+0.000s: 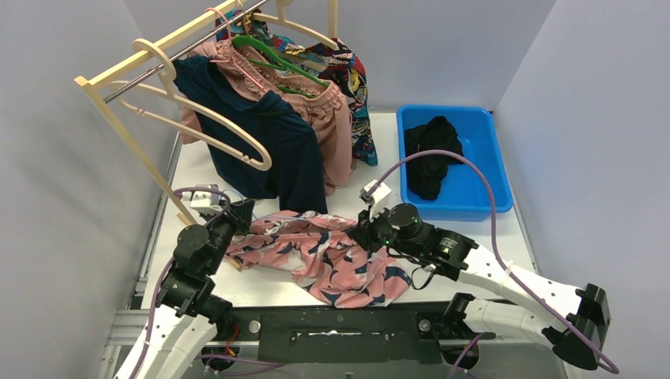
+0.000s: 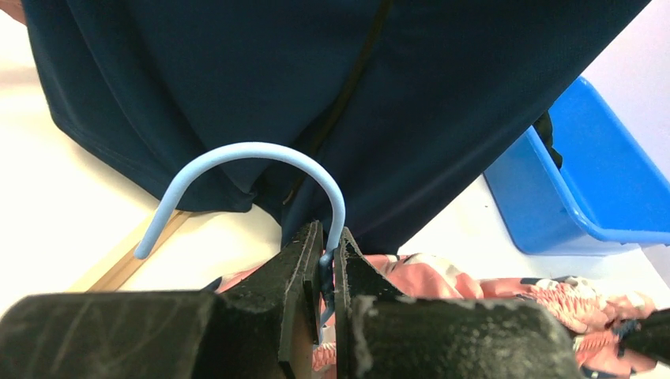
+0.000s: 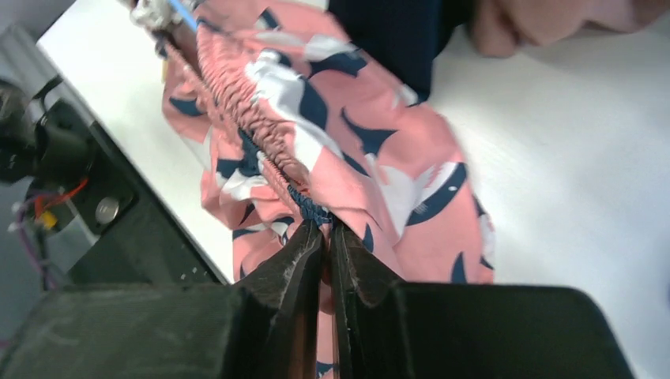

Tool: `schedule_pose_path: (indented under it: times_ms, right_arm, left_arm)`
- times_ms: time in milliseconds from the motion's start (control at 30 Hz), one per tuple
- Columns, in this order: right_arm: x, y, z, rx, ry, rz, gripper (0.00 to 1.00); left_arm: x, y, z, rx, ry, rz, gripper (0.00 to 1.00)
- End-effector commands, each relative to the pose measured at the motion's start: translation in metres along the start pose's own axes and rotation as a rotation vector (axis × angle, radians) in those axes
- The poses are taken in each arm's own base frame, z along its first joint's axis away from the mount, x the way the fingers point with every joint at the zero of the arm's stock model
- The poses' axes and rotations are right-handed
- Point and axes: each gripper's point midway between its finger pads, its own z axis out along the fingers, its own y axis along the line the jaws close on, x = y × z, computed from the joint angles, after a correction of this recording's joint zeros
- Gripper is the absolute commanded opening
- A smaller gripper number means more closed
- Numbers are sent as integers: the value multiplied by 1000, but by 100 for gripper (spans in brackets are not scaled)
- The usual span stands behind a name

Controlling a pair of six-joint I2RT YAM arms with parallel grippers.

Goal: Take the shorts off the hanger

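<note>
The pink shorts with navy print (image 1: 324, 257) lie spread on the table between my arms, still on a light blue hanger whose hook (image 2: 245, 154) shows in the left wrist view. My left gripper (image 1: 239, 215) is shut on the neck of that hook (image 2: 325, 260). My right gripper (image 1: 365, 229) is shut on the gathered waistband of the pink shorts (image 3: 316, 213). The plain navy shorts (image 1: 269, 138), dusty pink shorts (image 1: 328, 118) and comic-print shorts (image 1: 355, 87) hang on the rack. The black shorts (image 1: 430, 154) lie in the blue bin.
A wooden rack (image 1: 126, 67) with a metal rail stands at the back left, holding beige and green hangers (image 1: 272, 55). A blue bin (image 1: 490, 170) sits at the right. Grey walls close in both sides.
</note>
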Motion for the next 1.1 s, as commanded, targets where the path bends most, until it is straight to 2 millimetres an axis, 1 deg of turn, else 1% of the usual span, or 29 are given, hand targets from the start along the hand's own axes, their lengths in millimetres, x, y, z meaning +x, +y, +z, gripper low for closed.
schedule_pose_path:
  times_ms: [0,67,133,233,300,333,433,500,533,600,667,700,767,833,900,933,1000,1033,1067]
  right_arm:
    - [-66,-36,-27,209,-254,55,0]
    - [-84,-22,-38,116,-360,73,0]
    - [-95,-8,-48,33,-433,75,0]
    - [-96,-8,-53,33,-437,99,0]
    - [-84,-14,-47,65,-371,87,0]
    - [-74,-21,-42,105,-322,84,1]
    - [-44,-53,-32,278,-189,100,0]
    - [-26,-57,-24,269,-104,86,0]
    - [-20,-59,-21,264,-79,84,0]
    - [-17,-67,-21,307,-74,97,0]
    - [-29,-70,-27,321,-132,109,0]
    - [-37,-65,-29,297,-167,113,0]
    - [-52,-50,-32,209,-239,110,0]
    - [-55,-36,-32,126,-270,88,2]
    - [-44,-33,-27,95,-241,74,8]
    - [-35,-36,-24,110,-210,75,11]
    - [-20,-52,-20,196,-146,106,11]
    - [-15,-56,-18,219,-114,112,12]
    - [-11,-55,-16,210,-84,114,13]
  left_arm:
    - [-20,3,4,-25,-53,37,0]
    - [-17,0,6,-8,-37,47,0]
    - [-16,0,7,-5,-26,50,0]
    - [-14,-2,8,0,-18,53,0]
    - [-15,-2,7,4,-19,53,0]
    - [-15,-3,7,5,-20,52,0]
    - [-18,-2,5,2,-32,51,0]
    - [-20,0,4,-7,-46,46,0]
    - [-22,0,3,-11,-55,45,0]
    - [-24,0,1,-7,-68,42,0]
    - [-24,-1,1,0,-74,42,0]
    - [-24,-1,1,3,-73,44,0]
    - [-23,-2,1,5,-65,47,0]
    - [-22,-2,2,5,-58,48,0]
    - [-21,-2,3,6,-52,49,0]
    - [-21,-2,3,5,-50,50,0]
    - [-20,-2,3,6,-47,50,0]
    - [-20,-2,3,5,-47,50,0]
    - [-20,-2,3,5,-47,50,0]
